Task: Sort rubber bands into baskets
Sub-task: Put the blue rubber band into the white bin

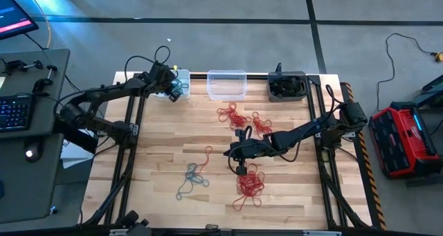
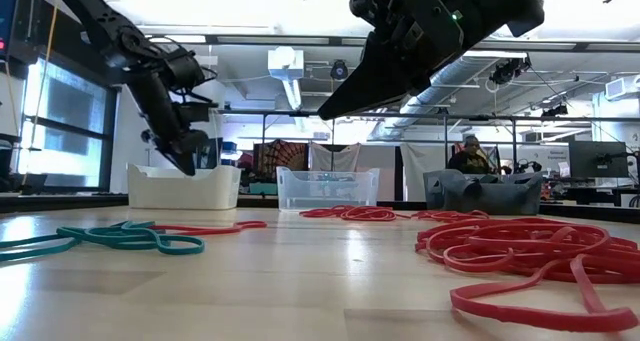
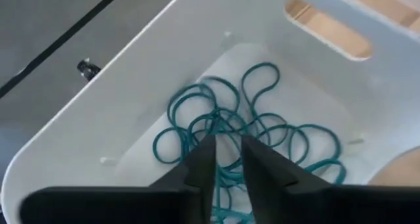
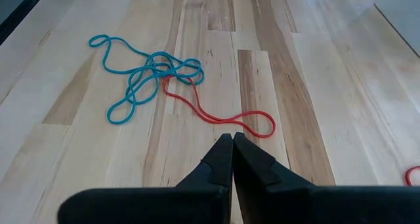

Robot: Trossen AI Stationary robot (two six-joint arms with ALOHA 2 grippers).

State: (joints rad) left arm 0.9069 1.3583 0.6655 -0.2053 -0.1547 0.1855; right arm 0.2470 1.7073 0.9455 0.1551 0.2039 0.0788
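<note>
Left gripper [image 3: 228, 159], fingers slightly parted over teal rubber bands [image 3: 262, 129] in the white basket [image 3: 131, 112]; strands could snag. Right gripper [image 4: 231, 159] closed, empty.

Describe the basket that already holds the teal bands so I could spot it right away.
Look along the far edge of the wooden table, where three baskets stand in a row. It is the white basket at the left end, under the left gripper; its neighbours are clear and dark grey.
</note>
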